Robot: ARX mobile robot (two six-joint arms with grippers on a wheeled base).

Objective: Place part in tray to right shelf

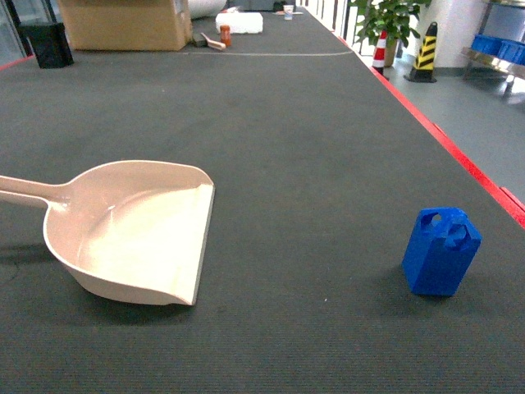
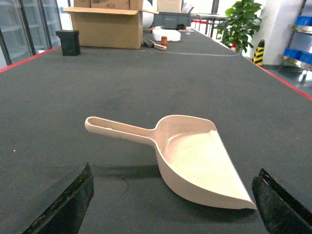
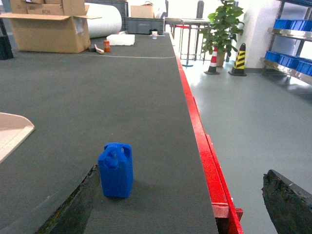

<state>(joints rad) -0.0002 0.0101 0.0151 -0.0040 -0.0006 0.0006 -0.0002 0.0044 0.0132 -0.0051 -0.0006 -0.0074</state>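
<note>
Right hand (image 3: 180,204) sits nearest in its wrist cam: fingers spread wide, nothing between them, well above the desk (image 3: 73,97) near the red edge strip (image 3: 200,141). Just ahead and left of its centre line stands the blue part (image 3: 116,169), upright, handle end up, close to the left finger. So for me the pick is a short push fwd and down w/ a small shift left. Its long axis is vertical, so I'd close on the flat sides.

Left hand (image 2: 173,204) is likewise wide open and holding nothing. Tray (image 2: 195,161) lies right in front of it, scoop mouth towards my right and near side, handle running away to the left.

Head cam: tray (image 1: 131,234) on the left, part (image 1: 440,250) on the right, well apart, bare mat between. Part isn't in the tray yet. Right arm is clearly the nearer one for the part; left arm for the tray.

Further back: cardboard box (image 1: 123,23), white foam block (image 1: 239,22), plant (image 3: 223,27) and cones off the desk. Shelf w/ blue bins (image 3: 290,23) far right; can't tell if that's the target shelf.
</note>
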